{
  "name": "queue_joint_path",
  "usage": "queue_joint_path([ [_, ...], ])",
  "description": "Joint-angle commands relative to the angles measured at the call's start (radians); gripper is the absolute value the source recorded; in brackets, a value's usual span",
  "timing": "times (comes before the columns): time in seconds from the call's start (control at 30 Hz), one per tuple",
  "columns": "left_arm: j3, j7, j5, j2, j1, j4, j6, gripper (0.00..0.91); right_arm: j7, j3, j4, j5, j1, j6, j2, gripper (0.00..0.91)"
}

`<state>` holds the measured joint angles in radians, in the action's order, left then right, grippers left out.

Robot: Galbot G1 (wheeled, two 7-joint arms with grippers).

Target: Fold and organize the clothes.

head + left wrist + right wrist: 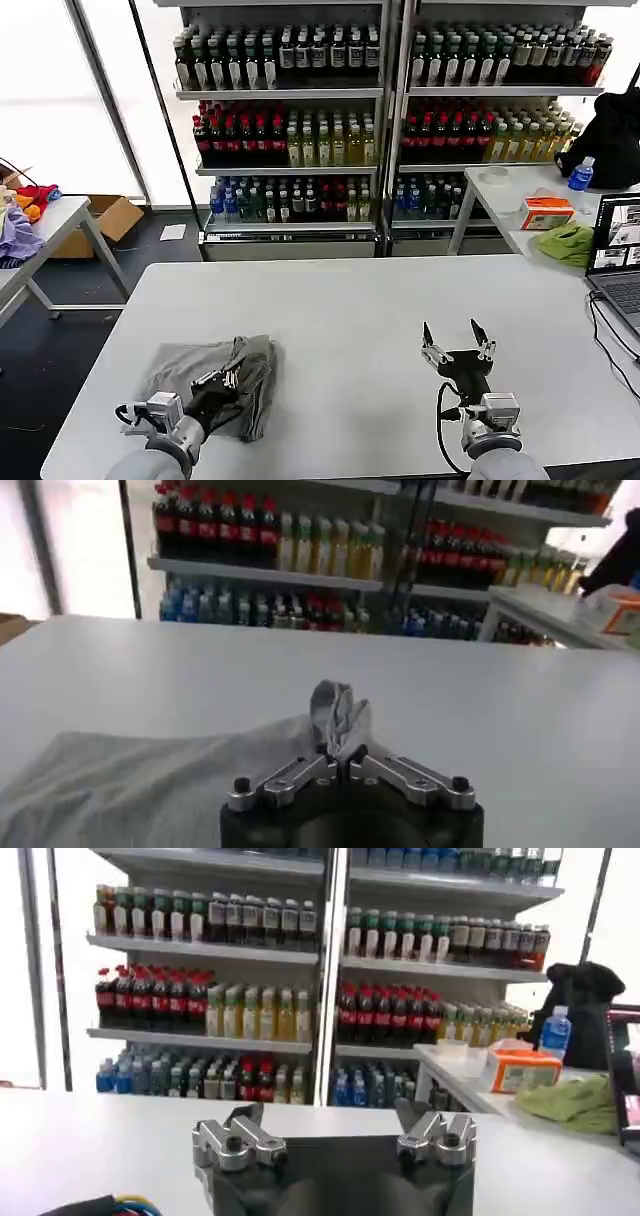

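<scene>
The head camera looks down from high up at the white table and the drink shelves behind it. Each wrist camera sits low, close behind its own gripper, facing those same shelves across the table.

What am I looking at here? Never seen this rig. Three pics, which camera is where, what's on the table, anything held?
It is a two-armed robot at a white table, meant to fold clothes. The wide picture comes from a camera on its head, looking down. The other two come from cameras on its wrists, each looking along its own gripper.

On the table lies one crumpled grey shirt. The left gripper is shut on a bunched fold of that shirt; in the head view it sits over the shirt's right side. The right gripper is open, holds nothing and points away over bare table.

Behind stand shelves of bottles and a side table with a laptop.
</scene>
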<state>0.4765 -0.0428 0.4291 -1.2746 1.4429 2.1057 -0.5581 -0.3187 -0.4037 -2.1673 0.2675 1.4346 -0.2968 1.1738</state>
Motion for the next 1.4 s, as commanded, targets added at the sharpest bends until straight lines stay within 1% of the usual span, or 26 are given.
queue_joint_path([
  [0.03, -0.011, 0.032, -0.012, -0.036, -0.016, -0.040, 0.015, 0.010, 0.002, 0.004, -0.007, -0.003, 0.010, 0.005, 0.004, 0.907],
  [0.2, -0.023, 0.034, -0.016, -0.056, -0.020, -0.044, 0.035, 0.000, 0.002, 0.004, -0.009, -0.003, 0.012, 0.005, -0.001, 0.907],
  [0.37, -0.029, 0.042, -0.017, -0.073, -0.028, -0.059, 0.037, 0.010, 0.003, 0.004, -0.001, -0.001, 0.010, 0.007, -0.009, 0.907],
  [0.43, -0.034, 0.045, -0.015, -0.079, -0.027, -0.059, 0.039, 0.242, 0.002, 0.005, 0.001, -0.001, 0.008, 0.008, -0.009, 0.907],
  [0.47, -0.038, 0.046, -0.012, -0.081, -0.027, -0.059, 0.042, 0.907, 0.003, 0.006, 0.002, 0.000, 0.007, 0.008, -0.009, 0.907],
  [0.6, -0.045, 0.058, 0.047, -0.085, -0.017, -0.034, 0.059, 0.907, 0.003, 0.010, 0.013, 0.000, 0.001, 0.013, -0.010, 0.907],
  [0.77, -0.040, 0.051, 0.255, -0.085, 0.007, 0.067, 0.056, 0.907, 0.004, 0.019, 0.031, 0.001, -0.022, 0.017, -0.015, 0.907],
  [0.9, -0.002, 0.020, 0.263, -0.077, -0.014, 0.086, 0.078, 0.907, 0.004, 0.031, 0.038, 0.016, -0.044, 0.013, -0.022, 0.907],
  [0.97, 0.040, -0.015, 0.283, -0.053, -0.024, 0.091, 0.080, 0.907, 0.003, 0.036, 0.040, 0.029, -0.051, 0.011, -0.027, 0.907],
  [1.1, 0.147, -0.055, 0.238, 0.004, -0.025, 0.048, 0.080, 0.907, 0.004, 0.048, 0.056, 0.042, -0.083, 0.011, -0.046, 0.907],
  [1.13, 0.185, -0.061, 0.239, 0.028, -0.018, 0.036, 0.073, 0.907, 0.004, 0.051, 0.057, 0.047, -0.091, 0.010, -0.051, 0.907],
  [1.2, 0.239, -0.055, 0.179, 0.050, -0.001, 0.003, 0.073, 0.907, 0.005, 0.056, 0.059, 0.054, -0.105, 0.008, -0.058, 0.907],
  [1.27, 0.272, -0.035, 0.093, 0.061, 0.024, -0.029, 0.077, 0.907, 0.005, 0.062, 0.064, 0.059, -0.118, 0.007, -0.064, 0.907],
  [1.4, 0.301, 0.002, 0.025, 0.064, 0.066, -0.059, 0.093, 0.907, 0.006, 0.068, 0.069, 0.059, -0.132, 0.003, -0.066, 0.907],
])
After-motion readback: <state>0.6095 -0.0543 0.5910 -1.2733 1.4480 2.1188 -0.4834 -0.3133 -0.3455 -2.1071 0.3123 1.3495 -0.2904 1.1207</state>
